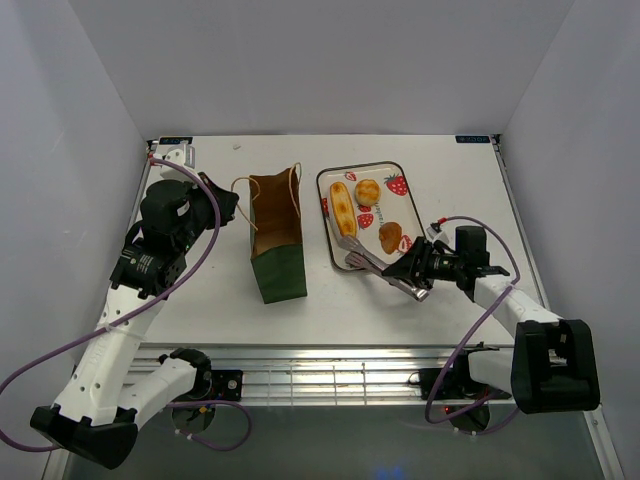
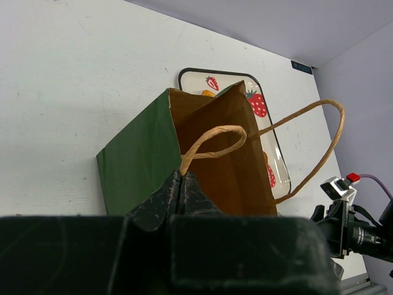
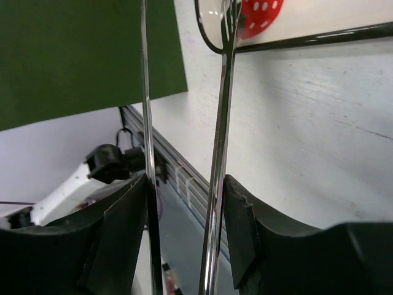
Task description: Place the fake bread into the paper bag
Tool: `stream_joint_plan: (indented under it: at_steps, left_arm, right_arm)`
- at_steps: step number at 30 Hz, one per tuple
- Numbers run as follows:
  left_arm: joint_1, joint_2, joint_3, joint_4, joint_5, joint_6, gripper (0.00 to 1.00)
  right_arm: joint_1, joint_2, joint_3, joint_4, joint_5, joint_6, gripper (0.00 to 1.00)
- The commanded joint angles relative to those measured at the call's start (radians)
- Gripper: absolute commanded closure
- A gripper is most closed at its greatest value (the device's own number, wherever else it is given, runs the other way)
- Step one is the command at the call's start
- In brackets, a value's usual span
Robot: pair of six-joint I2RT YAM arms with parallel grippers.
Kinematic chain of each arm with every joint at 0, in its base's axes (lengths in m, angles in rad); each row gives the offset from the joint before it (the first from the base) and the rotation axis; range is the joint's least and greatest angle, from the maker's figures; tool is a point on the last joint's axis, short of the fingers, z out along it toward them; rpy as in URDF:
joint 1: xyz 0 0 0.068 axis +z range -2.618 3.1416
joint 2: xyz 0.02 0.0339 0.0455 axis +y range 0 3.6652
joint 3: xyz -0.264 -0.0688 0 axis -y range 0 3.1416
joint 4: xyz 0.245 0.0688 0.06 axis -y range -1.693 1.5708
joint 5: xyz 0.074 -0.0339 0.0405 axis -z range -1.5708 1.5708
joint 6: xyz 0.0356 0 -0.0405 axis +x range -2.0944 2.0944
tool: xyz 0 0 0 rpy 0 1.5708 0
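The paper bag (image 1: 276, 235), dark green outside and brown inside, stands open left of the tray. My left gripper (image 1: 232, 208) is shut on its near loop handle (image 2: 209, 138), fingertips pinched together. The fake bread lies on the tray: a long striped roll (image 1: 343, 207), a small round bun (image 1: 368, 191) and a brown bun (image 1: 391, 237). My right gripper (image 1: 412, 271) holds metal tongs (image 1: 365, 258). The tongs' arms (image 3: 222, 92) are spread, and their tips sit at the tray's near edge, empty. The bag's green wall also shows in the right wrist view (image 3: 86, 55).
The white strawberry-printed tray (image 1: 330, 178) has a dark rim (image 3: 295, 40). It also shows behind the bag in the left wrist view (image 2: 196, 80). The bag's second handle (image 2: 325, 147) loops out toward the tray. A ribbed metal rail (image 1: 330, 375) runs along the table's near edge.
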Motion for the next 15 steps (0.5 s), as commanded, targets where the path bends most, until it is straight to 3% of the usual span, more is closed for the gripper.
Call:
stream_joint_plan:
  at_steps: [1, 4, 15]
  left_arm:
    - [0.007, -0.018, -0.001, -0.002, 0.014, 0.0, 1.0]
    - [0.007, -0.016, -0.004, 0.0, 0.014, -0.003, 1.0]
    - [0.007, -0.019, -0.01, 0.0, 0.008, -0.003, 1.0]
  right_arm:
    - [-0.013, 0.01, -0.034, 0.18, -0.095, 0.146, 0.45]
    - [-0.015, 0.025, -0.06, 0.269, -0.109, 0.216, 0.45]
    - [-0.015, 0.068, -0.074, 0.34, -0.063, 0.313, 0.45]
